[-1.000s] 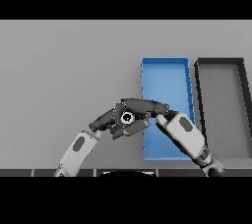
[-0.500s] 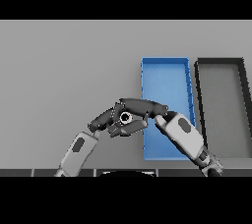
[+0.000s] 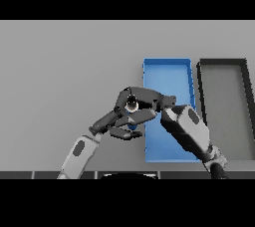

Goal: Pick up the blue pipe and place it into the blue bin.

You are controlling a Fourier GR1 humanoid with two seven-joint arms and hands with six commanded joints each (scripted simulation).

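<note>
Fingers of the right hand curl around a small object with a light round end, probably the blue pipe; only a sliver of blue shows beneath it, so its shape is hard to read. That hand hangs just left of the blue bin, over the bin's left wall, with its white and grey forearm crossing the bin's near half from the lower right. Just beside it, on the side away from the bin, the left hand sits close under the right one, its fingers loosely spread and relaxed, touching or nearly touching the right hand; whether they touch the pipe cannot be told. Its arm comes in from the lower edge, left of the bin.

The blue bin is a long, shallow tray lying on the grey tabletop, its far half bare. Just beyond its right wall lies a dark grey bin of similar shape, parallel to it and close alongside. Left of the blue bin the tabletop runs plain, even grey to the far edge; no room shows past it.
</note>
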